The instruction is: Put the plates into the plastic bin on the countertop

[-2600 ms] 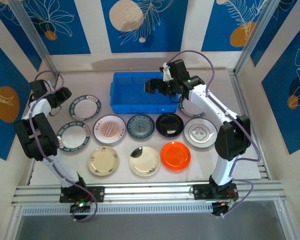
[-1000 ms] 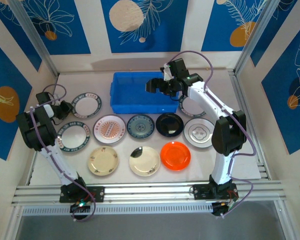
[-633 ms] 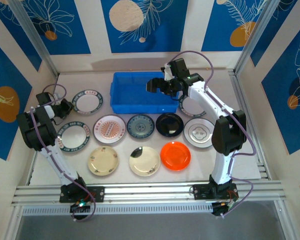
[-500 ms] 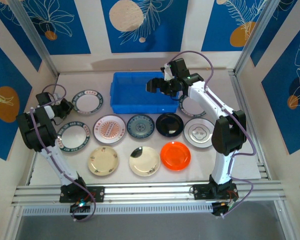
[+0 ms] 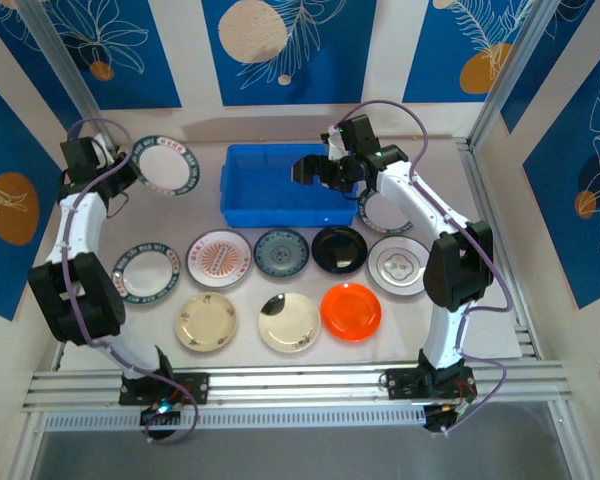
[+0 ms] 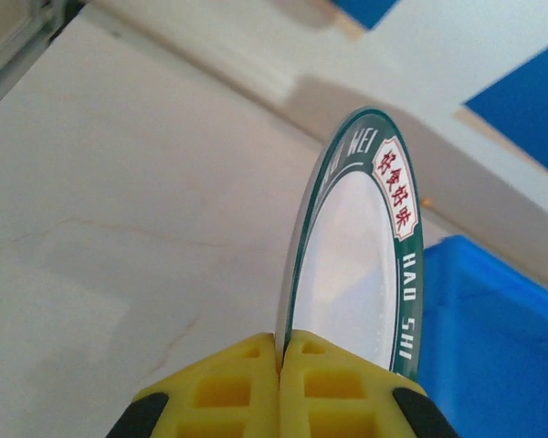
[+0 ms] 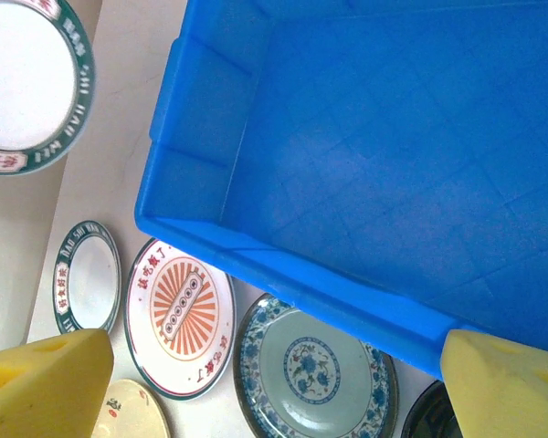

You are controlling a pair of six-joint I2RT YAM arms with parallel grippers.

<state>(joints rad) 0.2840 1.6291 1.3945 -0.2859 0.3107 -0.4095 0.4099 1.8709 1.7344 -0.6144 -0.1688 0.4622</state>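
Top external view, near to far. Nearest the arm bases, three plates lie flat on the countertop [image 5: 280,362]: two cream plates [image 5: 206,321] and an orange plate [image 5: 351,310]. Behind them runs a row of five: dark-rimmed white plate [image 5: 146,272], sunburst plate [image 5: 219,259], teal plate [image 5: 282,252], black plate [image 5: 339,249] and grey-rimmed plate [image 5: 400,265].

Farther back stands the plastic bin [image 5: 270,215], with its long axis running left to right. The left gripper [image 5: 130,168] is clamped on the rim of the held plate [image 5: 165,165], a green-rimmed white one. It is held up at a slant, face up, just beside the bin's left end wall, apart from it.

The bin therefore lies to the robot's right of this plate, and the left arm is the nearer one. The coming move is probably a sideways carry over that wall, then a handover to the right gripper. The right gripper [image 5: 317,172] hangs over the bin's right half, jaws spread wide and holding nothing.

Left wrist view: the green band reads "HAO SHI" and "WEI", beside red Chinese characters on a cream panel. Right wrist view: the sunburst plate's red characters are clear enough to make out.
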